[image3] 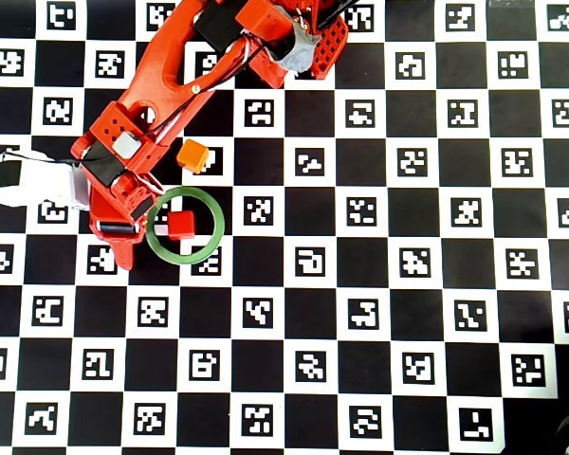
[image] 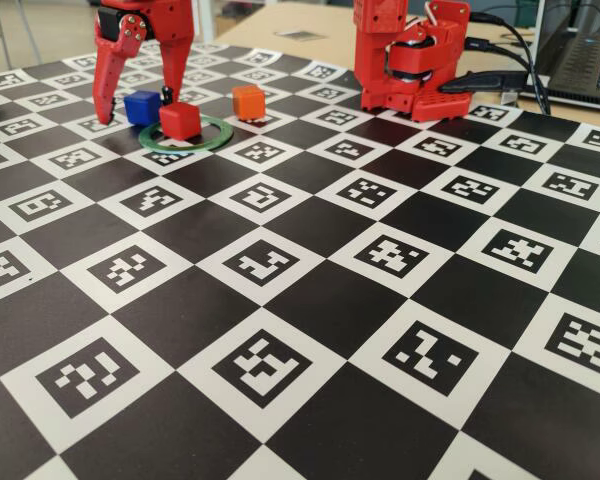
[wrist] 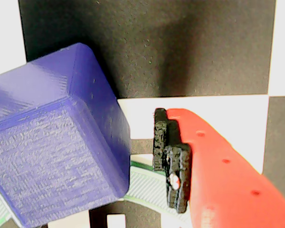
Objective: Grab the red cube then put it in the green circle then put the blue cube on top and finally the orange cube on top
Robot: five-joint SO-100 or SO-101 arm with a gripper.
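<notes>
the red cube [image: 180, 120] sits inside the green circle [image: 212, 141], flat on the checkered bench [image: 310, 300]; in the overhead view it lies a bit left of the ring's centre [image3: 181, 224], w/ the ring [image3: 213, 232] whole around it. the blue cube [image: 142, 107] is just beside the green circle on its far-left side in the fixed view, close to the red cube but w/ a small gap showing. the tool [image: 132, 108] hangs over that blue cube w/ its jaws spread wide, one red finger [image: 108, 75] down on the cube's left and the black-tipped finger [image: 166, 97] on its right, neither clearly pressing on it. in the wrist view the blue cube [wrist: 57, 137] fills the left half, one corner turned toward the camera, and the red finger w/ its black pad [wrist: 170, 159] stands apart from it on the right, w/ a strip of the green circle [wrist: 147, 185] visible between and below them; the other finger is out of that view. the orange cube [image: 248, 101] rests on the bench just beyond the green circle, to its far right in the fixed view, apart from the ring; overhead it shows above the ring [image3: 193, 155], near the arm [image3: 161, 76]. in the overhead view the blue cube is hidden under the arm.
</notes>
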